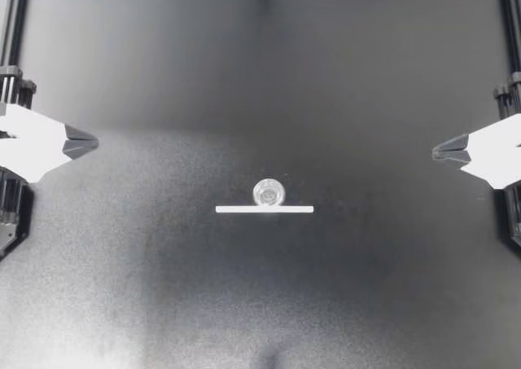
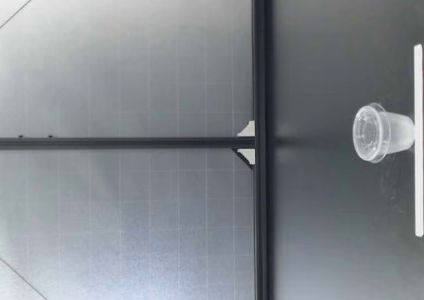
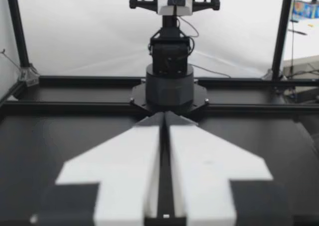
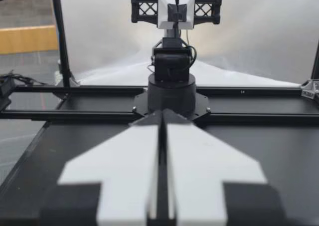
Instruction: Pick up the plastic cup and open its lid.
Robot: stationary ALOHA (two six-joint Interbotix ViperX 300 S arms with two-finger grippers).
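Observation:
A small clear plastic cup (image 1: 268,192) with its lid on stands upright in the middle of the black table, just behind a white strip (image 1: 264,209). The low view shows the cup (image 2: 387,133) alone, lid on top, with no arm near it. My left gripper (image 1: 89,143) rests shut at the table's left edge, far from the cup. At the right edge my right gripper (image 1: 441,151) is shut too, equally far away. Each wrist view shows its own fingers (image 3: 149,151) (image 4: 149,151) pressed together with nothing between them, and neither shows the cup.
A black frame rail (image 2: 260,141) runs along the table's far edge. In each wrist view the opposite arm's base (image 3: 169,86) (image 4: 172,84) stands straight ahead across the table. Bare black tabletop surrounds the cup on all sides but the white strip's.

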